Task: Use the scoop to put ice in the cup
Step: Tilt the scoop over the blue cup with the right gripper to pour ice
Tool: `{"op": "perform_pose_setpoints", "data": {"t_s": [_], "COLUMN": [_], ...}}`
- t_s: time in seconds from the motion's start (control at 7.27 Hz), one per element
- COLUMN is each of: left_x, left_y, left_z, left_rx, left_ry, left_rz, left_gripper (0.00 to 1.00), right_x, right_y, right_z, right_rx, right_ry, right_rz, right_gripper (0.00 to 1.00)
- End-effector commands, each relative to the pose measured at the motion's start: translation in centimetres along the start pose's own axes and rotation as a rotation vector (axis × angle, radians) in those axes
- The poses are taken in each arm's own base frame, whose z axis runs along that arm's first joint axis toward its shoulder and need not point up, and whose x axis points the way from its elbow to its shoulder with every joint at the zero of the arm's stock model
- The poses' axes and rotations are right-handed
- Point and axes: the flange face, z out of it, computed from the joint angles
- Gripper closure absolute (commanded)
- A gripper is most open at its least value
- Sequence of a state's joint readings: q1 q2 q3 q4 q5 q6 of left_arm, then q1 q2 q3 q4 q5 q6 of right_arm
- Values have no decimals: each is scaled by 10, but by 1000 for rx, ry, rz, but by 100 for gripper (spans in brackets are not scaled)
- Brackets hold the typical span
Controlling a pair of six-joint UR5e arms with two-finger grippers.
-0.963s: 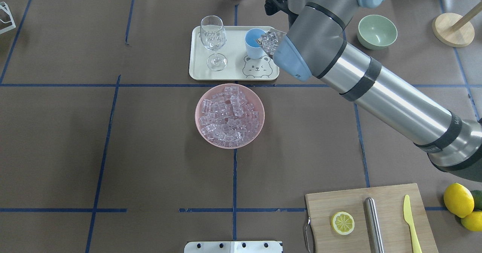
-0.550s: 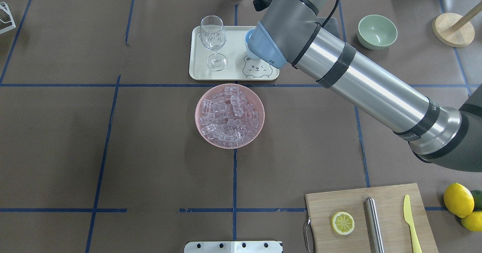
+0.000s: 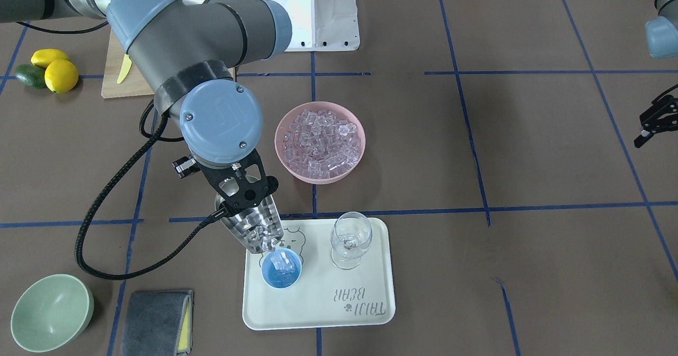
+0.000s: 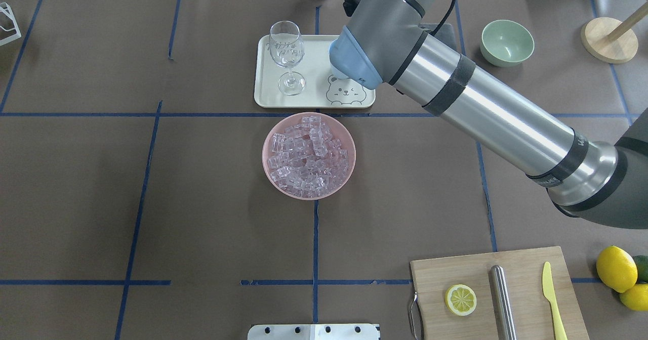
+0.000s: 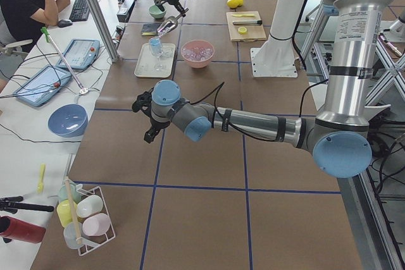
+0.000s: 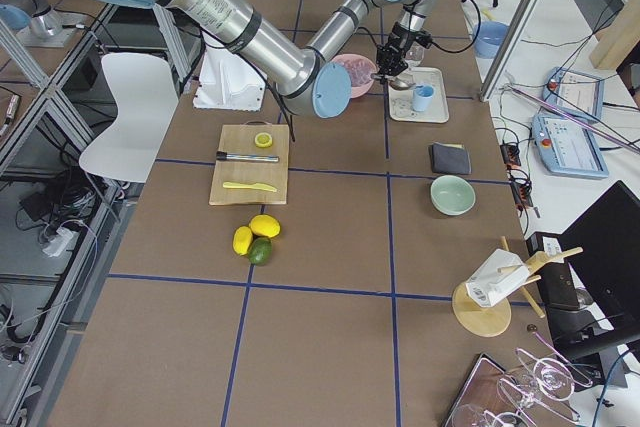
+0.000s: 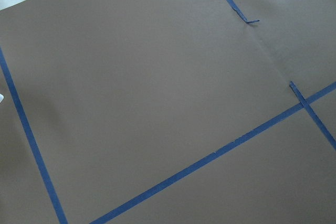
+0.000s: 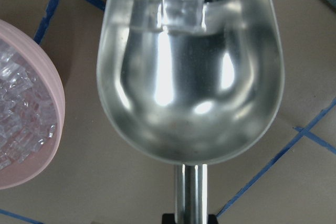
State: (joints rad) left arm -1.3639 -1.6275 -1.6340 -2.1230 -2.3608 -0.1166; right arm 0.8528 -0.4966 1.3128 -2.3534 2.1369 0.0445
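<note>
My right gripper [image 3: 241, 189] is shut on the rod handle of the steel scoop [image 3: 255, 231]. The scoop is tilted mouth-down over the light-blue cup [image 3: 281, 275] on the cream tray [image 3: 365, 303]. A few ice cubes [image 3: 283, 260] lie in the cup, and some cling at the scoop's lip [image 8: 173, 9]; the rest of the scoop's trough [image 8: 189, 87] is bare. More ice [image 3: 320, 143] fills the pink bowl [image 3: 279, 133]. In the overhead view my right arm hides the cup. My left gripper [image 3: 652, 123] is open and empty, far off at the table's side.
A clear wine glass [image 3: 350, 239] stands on the tray beside the cup. A pale-green bowl [image 3: 50, 311] and a grey cloth [image 3: 156, 321] lie near the tray. A cutting board [image 4: 501, 289] holds a lemon half, a steel cylinder and a yellow knife.
My right arm has turned a little over the cup and now covers it in the overhead view. The scoop with its ice, seen beside the cup before, is hidden under the arm.
</note>
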Motion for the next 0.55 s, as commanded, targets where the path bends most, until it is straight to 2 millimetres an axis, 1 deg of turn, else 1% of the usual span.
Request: {"op": "perform_pose_setpoints", "data": {"t_s": [0.0,0.14,0.28,0.41], "left_x": [0,0,1,0], "left_y": [0,0,-1,-1], "left_z": [0,0,-1,1], "left_rx": [0,0,2,-1], "left_ry": [0,0,0,1], "left_rz": [0,0,2,1], "left_gripper": [0,0,0,0], "right_x": [-3,-7,-10,-12], "right_y": [-1,-14,-20,-18], "right_z": [-4,-9,-15,-18], "right_rx": [-24,-45,-49,-43], "right_ry": [1,11,21,20], "right_rz": [16,27,29,25], "right_gripper": [100,100,100,100]}}
